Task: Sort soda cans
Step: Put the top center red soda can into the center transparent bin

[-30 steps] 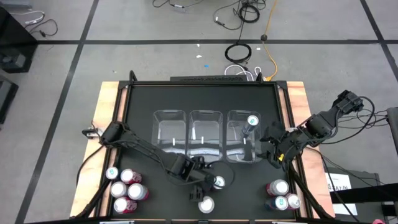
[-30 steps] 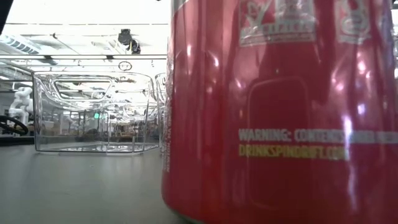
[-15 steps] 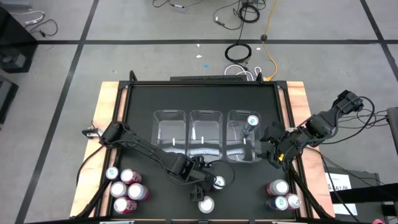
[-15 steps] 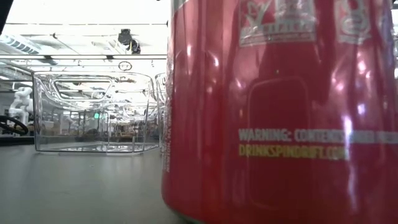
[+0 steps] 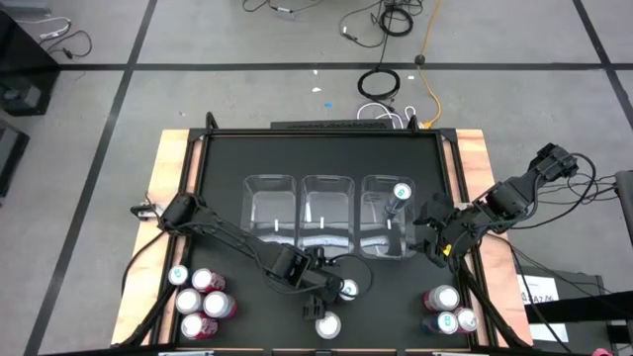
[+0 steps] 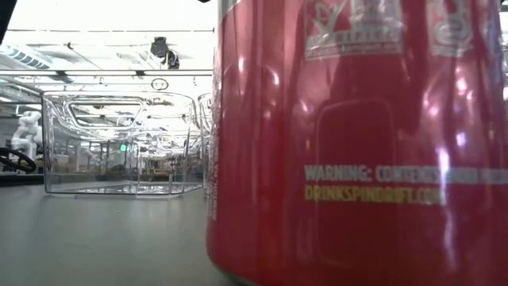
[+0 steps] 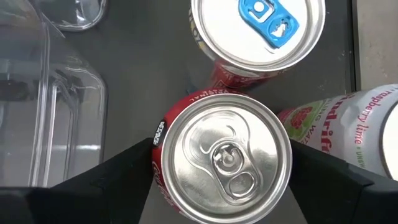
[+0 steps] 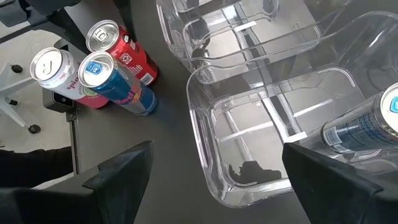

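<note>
- A black table [image 5: 227, 158] with pale wooden side edges is seen on a grey tiled floor [image 5: 198, 40]; cables [image 5: 391, 20] lie on that floor beyond it.
- A cluster of soda cans [image 5: 203, 300] is stood at the near-left corner of the table.
- The left gripper [image 5: 326, 294] is placed over a red can [image 7: 222, 154] at the near middle; its fingers [image 7: 118, 177] are spread on either side of the can, and contact cannot be told.
- A blue-tabbed can [image 7: 257, 28] and a can [image 7: 348, 134] lettered "raspberry lime" are stood just beside it.
- Three clear bins [image 5: 321, 213] are set in a row at the table's centre; one can [image 5: 399, 196] is held in the rightmost bin.
- The right gripper [image 5: 427, 237] is held beside that bin, fingers [image 8: 118, 171] apart and empty.
- More cans [image 5: 447, 309] are grouped at the near right.
- "WARNING: CONTENTS" and "DRINKSPINDRIFT.COM" are read on the red can [image 6: 357, 143] in the low view.
</note>
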{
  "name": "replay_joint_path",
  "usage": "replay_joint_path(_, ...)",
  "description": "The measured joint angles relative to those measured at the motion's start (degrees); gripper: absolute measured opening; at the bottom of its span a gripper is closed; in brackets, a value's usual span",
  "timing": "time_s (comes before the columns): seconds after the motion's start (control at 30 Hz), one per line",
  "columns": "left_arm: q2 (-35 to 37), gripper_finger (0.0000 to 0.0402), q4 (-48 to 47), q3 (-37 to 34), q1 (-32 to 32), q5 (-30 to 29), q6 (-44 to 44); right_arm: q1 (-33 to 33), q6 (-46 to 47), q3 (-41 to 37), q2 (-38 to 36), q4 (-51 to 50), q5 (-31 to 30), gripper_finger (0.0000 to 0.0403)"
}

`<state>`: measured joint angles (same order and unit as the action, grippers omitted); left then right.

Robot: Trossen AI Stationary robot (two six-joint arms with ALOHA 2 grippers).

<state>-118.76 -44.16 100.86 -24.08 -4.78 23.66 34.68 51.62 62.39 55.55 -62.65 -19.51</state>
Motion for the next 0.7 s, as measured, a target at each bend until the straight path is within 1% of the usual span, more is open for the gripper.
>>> replay_joint_path(0.23,1.2,0.0335,-0.8,-0.1,0.0,-0.3,0.0,0.0,0.1,0.0,0.0,0.0,0.0,0.0350)
replay_joint_path(0.47,5.1,0.0335,-1.0,-0.1,0.4,-0.3,1.5,0.0,0.0,0.0,0.0,-0.2,0.1,0.0350)
replay_joint_path(0.7,10.2,0.0336,-3.6,-0.1,1.7,-0.5,1.5,0.0,0.0,0.0,0.0,-0.5,0.1,0.0350)
